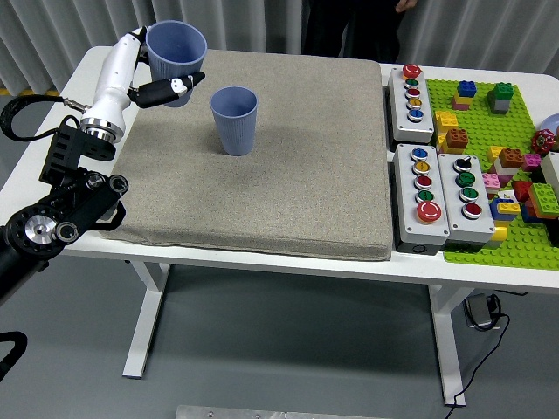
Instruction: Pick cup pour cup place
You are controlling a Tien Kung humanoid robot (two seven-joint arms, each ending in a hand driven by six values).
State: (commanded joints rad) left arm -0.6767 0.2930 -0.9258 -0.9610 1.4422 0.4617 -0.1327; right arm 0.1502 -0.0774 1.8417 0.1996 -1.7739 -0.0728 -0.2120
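Note:
A blue ribbed cup (235, 120) stands upright on the grey mat (288, 175), left of its middle. My left hand (150, 77), white with black fingertips, is shut on a second blue cup (175, 52). It holds that cup upright over the mat's far left corner, to the left of the standing cup and apart from it. I can see partway into both cups. The right arm is out of view.
Three grey button boxes (411, 91) (420, 195) (466, 198) stand right of the mat. A green baseplate (502, 131) with several loose bricks lies at the far right. A person (349, 26) stands at the far side.

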